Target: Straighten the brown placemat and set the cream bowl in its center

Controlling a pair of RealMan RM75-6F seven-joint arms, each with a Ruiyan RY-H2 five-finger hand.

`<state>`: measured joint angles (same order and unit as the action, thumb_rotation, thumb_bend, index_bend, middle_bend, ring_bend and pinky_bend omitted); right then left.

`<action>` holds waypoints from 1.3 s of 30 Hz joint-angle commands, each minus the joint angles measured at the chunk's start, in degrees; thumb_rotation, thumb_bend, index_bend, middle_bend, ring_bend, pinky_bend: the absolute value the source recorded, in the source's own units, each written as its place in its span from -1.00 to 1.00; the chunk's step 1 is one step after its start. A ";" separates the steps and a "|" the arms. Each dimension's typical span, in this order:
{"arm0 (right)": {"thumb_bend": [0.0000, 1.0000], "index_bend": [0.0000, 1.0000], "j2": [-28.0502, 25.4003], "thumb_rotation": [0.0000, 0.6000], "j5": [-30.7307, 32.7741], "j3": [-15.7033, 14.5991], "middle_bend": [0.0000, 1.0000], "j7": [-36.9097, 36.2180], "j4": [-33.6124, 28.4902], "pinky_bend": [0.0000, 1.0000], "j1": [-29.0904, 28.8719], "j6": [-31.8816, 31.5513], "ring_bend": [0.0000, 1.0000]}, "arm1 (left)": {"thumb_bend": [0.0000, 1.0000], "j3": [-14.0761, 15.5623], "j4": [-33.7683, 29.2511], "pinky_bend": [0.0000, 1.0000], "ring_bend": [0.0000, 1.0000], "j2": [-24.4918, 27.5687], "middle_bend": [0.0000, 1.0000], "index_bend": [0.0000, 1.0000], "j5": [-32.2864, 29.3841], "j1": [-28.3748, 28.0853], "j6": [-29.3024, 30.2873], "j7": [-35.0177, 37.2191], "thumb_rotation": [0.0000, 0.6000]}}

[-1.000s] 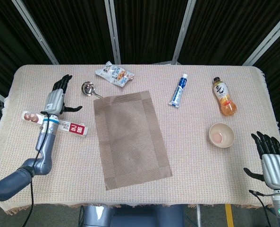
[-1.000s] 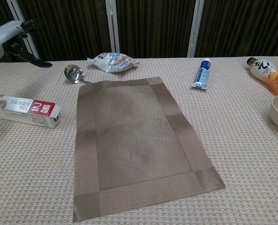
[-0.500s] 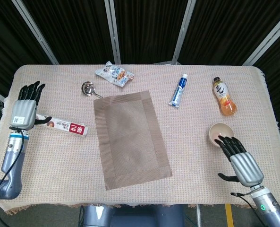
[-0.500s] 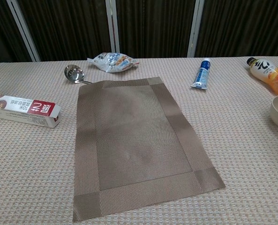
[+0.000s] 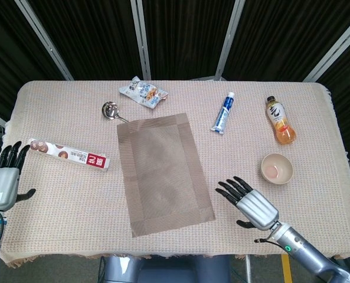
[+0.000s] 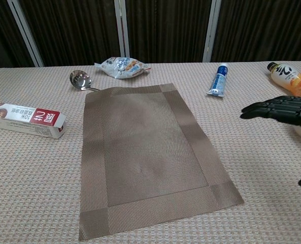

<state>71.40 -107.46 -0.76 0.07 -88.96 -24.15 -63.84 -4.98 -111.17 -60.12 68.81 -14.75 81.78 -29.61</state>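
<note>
- Your brown woven rectangular placemat [image 5: 163,173] lies flat on the cloth-covered worktop [image 5: 316,118], near its middle. Its long axis runs from the far edge toward you, but skewed: the far end leans toward your left, the near end toward your right, so its edges are not square with the worktop.
- Your small round cream bowl [image 5: 276,168] stands upright on the worktop, well apart from the placemat on its right side, nearer the right edge.
- Your right hand [image 5: 249,201] is palm down between the placemat's near right corner and the bowl. Its fingers [image 6: 264,107] are spread and extended, pointing toward the placemat, and hold nothing.
- Your left hand [image 5: 2,181] is at the worktop's left edge, fingers straight and apart, holding nothing.
- Other items: a long white and red carton [image 5: 68,154] left of the placemat, a steel ladle [image 5: 111,110] and a snack bag [image 5: 142,92] beyond its far end, a blue and white tube [image 5: 223,112], and an orange drink bottle [image 5: 280,121] beyond the bowl.
</note>
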 commanded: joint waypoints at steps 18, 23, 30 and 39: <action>-0.88 -0.97 16.31 1.00 5.99 2.11 -1.00 16.24 6.91 -1.00 -6.50 10.55 -1.00 | -1.00 0.59 0.91 -1.00 -1.00 -1.69 -1.00 -1.00 3.61 0.74 1.34 0.41 1.00; -0.88 -0.97 16.64 1.00 6.68 1.49 -1.00 17.17 6.57 -1.00 -6.43 10.78 -1.00 | -1.00 0.55 0.98 -1.00 -1.00 -1.57 -1.00 -1.00 3.96 0.81 1.31 0.91 1.00; -0.88 -0.97 15.96 1.00 6.44 0.16 -1.00 17.60 5.58 -1.00 -5.83 9.49 -1.00 | -1.00 0.54 0.92 -1.00 -1.00 -1.38 -1.00 -1.00 3.82 0.87 0.96 1.30 1.00; -0.88 -0.97 17.85 1.00 7.36 -0.25 -1.00 17.09 7.81 -1.00 -5.85 8.98 -1.00 | -1.00 0.73 0.57 -1.00 -1.00 -1.34 -1.00 -1.00 4.14 0.97 0.72 1.32 1.00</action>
<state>88.99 -100.19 -1.07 17.20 -81.37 -29.93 -54.75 -4.24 -110.62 -61.45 72.96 -13.78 82.53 -28.29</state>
